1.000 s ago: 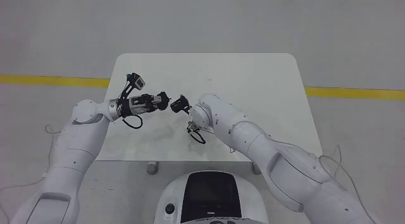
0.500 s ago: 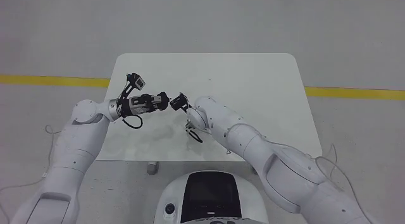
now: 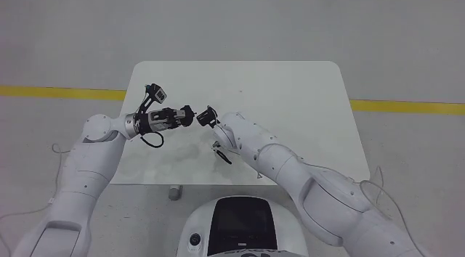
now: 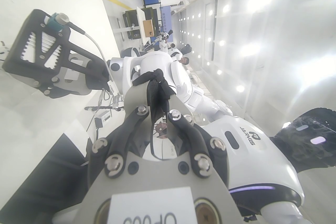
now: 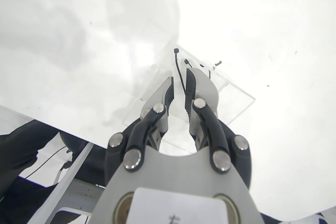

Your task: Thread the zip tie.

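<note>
Above the white table (image 3: 290,97) my left gripper points sideways, toward my right arm. My left gripper (image 3: 187,115) is shut on a black zip tie (image 4: 157,78). Its thin strip (image 4: 153,141) loops back between the fingers toward the palm. My right gripper (image 3: 224,139) points down at the table, its fingers a narrow gap apart. Seen through that gap is a thin black zip tie (image 5: 178,67), its square head at the far end and its lower end against one pad. I cannot tell whether this tie lies on the clear box below or hangs from the pad.
A clear plastic box (image 5: 236,96) sits on the table under the right gripper, with a few small black bits (image 5: 218,62) on it. A black bracket of the other arm (image 4: 36,51) is close beside the left gripper. The table's near edge (image 5: 52,128) is close.
The right arm's forearm and elbow have swung a little to the left. Both grippers stay almost where they were, and the left arm has not moved.
</note>
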`<state>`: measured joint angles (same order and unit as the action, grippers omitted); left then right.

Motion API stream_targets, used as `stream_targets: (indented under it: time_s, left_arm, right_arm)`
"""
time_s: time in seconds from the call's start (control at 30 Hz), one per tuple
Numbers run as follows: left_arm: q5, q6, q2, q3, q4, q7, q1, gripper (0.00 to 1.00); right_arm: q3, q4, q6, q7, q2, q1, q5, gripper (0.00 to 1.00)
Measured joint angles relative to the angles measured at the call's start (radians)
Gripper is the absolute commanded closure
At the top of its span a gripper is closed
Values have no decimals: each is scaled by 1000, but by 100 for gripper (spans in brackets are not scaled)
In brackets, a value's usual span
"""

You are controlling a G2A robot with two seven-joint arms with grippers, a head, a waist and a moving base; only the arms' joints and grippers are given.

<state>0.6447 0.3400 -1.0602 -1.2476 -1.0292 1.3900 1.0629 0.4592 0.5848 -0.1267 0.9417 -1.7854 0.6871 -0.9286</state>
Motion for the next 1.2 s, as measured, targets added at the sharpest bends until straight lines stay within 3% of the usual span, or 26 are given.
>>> stream_targets:
  time_s: [0.47, 0.87, 1.2]
  left_arm:
    - [0, 0, 0, 0, 0, 0, 0, 100]
    - [0, 0, 0, 0, 0, 0, 0, 100]
    - [0, 0, 0, 0, 0, 0, 0, 100]
  right_arm:
    - [20, -59, 15, 13, -26, -14, -3, 83]
    - [33, -118, 35, 6, -51, -29, 2, 87]
    - [57, -131, 4, -35, -57, -34, 0, 83]
